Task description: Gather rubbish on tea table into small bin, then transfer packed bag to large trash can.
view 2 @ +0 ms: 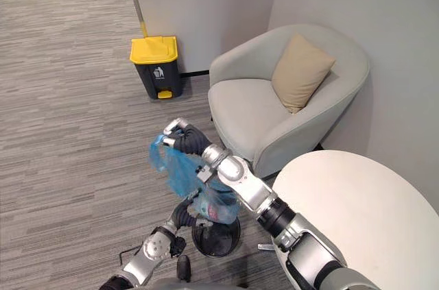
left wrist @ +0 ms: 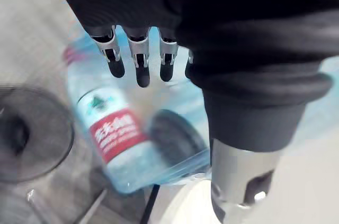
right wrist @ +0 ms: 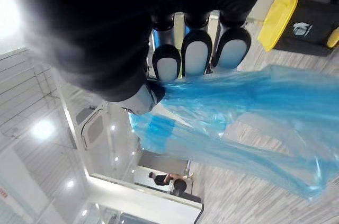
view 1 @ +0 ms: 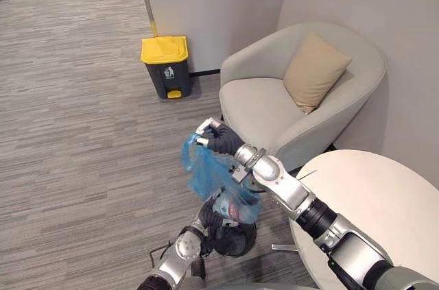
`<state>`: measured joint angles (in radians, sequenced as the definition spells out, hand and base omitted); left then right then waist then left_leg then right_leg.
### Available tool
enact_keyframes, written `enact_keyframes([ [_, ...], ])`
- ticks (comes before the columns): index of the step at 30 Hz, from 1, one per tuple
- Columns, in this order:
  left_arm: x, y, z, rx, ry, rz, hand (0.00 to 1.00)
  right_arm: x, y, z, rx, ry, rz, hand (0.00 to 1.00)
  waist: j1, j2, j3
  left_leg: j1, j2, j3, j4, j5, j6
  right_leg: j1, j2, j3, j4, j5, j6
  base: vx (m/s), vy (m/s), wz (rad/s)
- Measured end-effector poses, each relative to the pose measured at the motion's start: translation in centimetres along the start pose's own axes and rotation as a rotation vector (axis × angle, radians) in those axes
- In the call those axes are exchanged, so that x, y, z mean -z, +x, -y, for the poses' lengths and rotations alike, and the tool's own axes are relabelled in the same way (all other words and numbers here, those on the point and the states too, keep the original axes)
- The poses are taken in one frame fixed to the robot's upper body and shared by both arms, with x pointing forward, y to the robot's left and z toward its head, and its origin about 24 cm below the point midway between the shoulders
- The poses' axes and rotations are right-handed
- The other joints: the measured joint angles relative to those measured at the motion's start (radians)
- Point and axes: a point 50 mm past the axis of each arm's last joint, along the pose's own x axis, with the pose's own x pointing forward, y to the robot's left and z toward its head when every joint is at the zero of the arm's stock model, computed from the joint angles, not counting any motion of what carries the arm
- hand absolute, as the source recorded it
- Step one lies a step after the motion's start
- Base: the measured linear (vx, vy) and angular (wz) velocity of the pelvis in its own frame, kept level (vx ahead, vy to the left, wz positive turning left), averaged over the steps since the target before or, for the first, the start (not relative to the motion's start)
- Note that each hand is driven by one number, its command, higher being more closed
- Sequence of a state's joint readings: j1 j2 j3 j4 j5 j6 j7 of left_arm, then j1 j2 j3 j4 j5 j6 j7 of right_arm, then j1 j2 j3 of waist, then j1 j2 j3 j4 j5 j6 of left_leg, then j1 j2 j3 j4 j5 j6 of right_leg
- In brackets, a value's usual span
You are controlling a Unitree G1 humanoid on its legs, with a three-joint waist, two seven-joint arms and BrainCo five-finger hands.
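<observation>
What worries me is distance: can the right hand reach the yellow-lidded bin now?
Probably not: the right hand, gripping the blue bag, is far short of the yellow-lidded bin.

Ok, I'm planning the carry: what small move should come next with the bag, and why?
Probably raise the right hand a little higher. It grips the blue bag by its top, but the bag's bottom, with a bottle inside, hangs just over the small bin beside the left hand; the yellow-lidded trash can stands by the wall.
</observation>
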<state>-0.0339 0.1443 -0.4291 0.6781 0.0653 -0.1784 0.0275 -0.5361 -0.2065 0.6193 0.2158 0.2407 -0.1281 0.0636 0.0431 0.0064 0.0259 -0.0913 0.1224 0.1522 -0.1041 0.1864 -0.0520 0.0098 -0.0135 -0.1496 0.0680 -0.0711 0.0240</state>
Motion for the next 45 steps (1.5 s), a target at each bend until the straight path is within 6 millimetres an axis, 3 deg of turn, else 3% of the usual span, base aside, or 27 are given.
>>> enact_keyframes([
  [3, -1.8, 0.6, -1.2, -0.08, 0.074, 0.066, 0.0, 0.3, -0.1, -0.1, 0.002, 0.008, -0.009, 1.0, 0.0, 0.0, 0.0, -0.001, -0.001, 0.0, 0.0, 0.001, 0.001, 0.0, 0.0, 0.0, 0.0, 0.0, 0.0, 0.0, 0.0, 0.0],
  [6, -4.1, -0.4, -1.7, -0.132, 0.044, 0.192, 0.0, 0.3, -0.2, 0.8, 0.038, 0.003, -0.009, 1.0, 0.002, 0.001, 0.001, -0.003, -0.002, 0.0, 0.0, 0.002, 0.003, 0.001, -0.002, 0.0, 0.0, 0.0, 0.0, 0.04, 0.005, 0.0],
  [10, -3.3, -1.0, -1.3, -0.127, 0.028, 0.178, 0.0, 0.3, -0.3, 1.8, 0.106, -0.023, -0.016, 1.0, 0.004, 0.001, 0.001, -0.003, -0.002, -0.004, 0.0, 0.002, 0.003, 0.001, -0.001, -0.005, 0.0, -0.003, 0.0, 0.01, -0.002, 0.02],
  [21, -3.9, -1.5, -1.9, -0.174, -0.012, 0.209, 0.0, 0.5, -0.5, 3.4, 0.214, -0.009, -0.023, 1.0, 0.004, 0.002, 0.002, 0.0, -0.002, -0.006, 0.0, 0.002, 0.003, 0.005, 0.0, -0.007, 0.001, -0.005, -0.001, 0.0, 0.0, 0.0],
  [45, -5.6, -2.1, -2.9, -0.295, -0.102, 0.281, 0.0, 1.0, -1.1, 3.6, 0.343, 0.156, -0.024, 1.0, 0.009, 0.005, 0.009, 0.01, -0.001, -0.012, 0.0, -0.001, -0.001, 0.02, 0.0, -0.012, 0.006, -0.013, -0.002, 0.0, 0.0, 0.0],
])
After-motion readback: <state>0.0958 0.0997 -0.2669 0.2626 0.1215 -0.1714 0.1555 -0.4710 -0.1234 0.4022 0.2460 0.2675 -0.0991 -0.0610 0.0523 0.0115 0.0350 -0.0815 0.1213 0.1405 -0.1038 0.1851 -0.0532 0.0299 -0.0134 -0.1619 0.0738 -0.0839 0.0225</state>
